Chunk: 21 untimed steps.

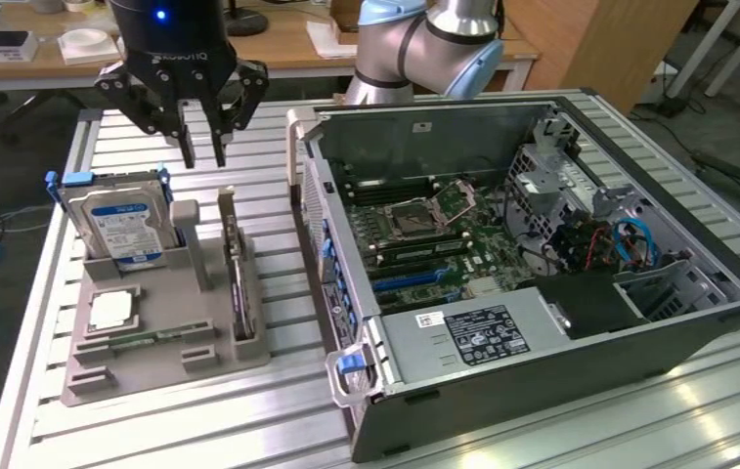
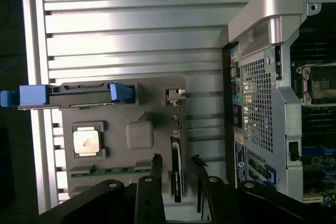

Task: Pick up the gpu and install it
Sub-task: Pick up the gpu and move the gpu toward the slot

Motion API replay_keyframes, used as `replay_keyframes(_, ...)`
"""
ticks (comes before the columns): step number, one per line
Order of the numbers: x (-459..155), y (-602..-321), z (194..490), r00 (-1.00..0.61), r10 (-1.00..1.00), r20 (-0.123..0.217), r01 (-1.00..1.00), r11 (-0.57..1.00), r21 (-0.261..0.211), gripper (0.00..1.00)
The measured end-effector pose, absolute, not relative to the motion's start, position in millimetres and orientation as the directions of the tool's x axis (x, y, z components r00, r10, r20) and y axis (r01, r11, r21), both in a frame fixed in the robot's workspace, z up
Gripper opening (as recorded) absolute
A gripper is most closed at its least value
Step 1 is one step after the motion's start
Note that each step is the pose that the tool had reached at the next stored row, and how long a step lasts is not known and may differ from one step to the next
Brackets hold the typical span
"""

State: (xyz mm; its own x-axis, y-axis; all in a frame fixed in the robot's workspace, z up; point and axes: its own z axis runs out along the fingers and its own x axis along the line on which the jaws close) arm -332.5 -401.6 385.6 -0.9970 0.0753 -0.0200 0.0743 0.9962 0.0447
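1. Exterior view: the gpu point(image 1: 237, 269) stands on its long edge in a slot of the grey holder point(image 1: 167, 369). It is a thin flat card with a dark face.
2. In the wrist view the gpu point(image 2: 177, 167) shows edge-on as a narrow dark strip, with a pale metal piece at one end.
3. The holder rests on the slatted metal desk point(image 1: 148, 425), just beside the open computer case point(image 1: 474, 117) and on the exterior view's left of it.
4. The black fingers point(image 1: 189, 142) hang above the holder's far end, clear of the card. They are parted with a plain gap and grip nothing.
5. From the wrist, the fingers point(image 2: 155, 174) sit one on each side of the card's line.
6. A hard drive point(image 1: 115, 230) with a blue label stands upright in the same holder, on the exterior view's left of the gpu.
7. A square processor chip point(image 1: 111, 311) lies flat and a narrow green RAM stick point(image 1: 154, 338) stands on its long edge in the holder, nearer the camera.
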Motion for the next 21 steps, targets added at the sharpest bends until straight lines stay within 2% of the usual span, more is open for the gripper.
replay_keyframes(6,-332.6,-402.5,385.6,-0.997,0.075,-0.02,0.074,0.996,0.045,0.36)
replay_keyframes(7,-332.6,-402.5,385.6,-0.997,0.075,-0.02,0.074,0.996,0.045,0.43)
replay_keyframes(21,-332.5,-402.6,385.6,-1.0,0.022,-0.02,0.021,0.999,0.045,0.43)
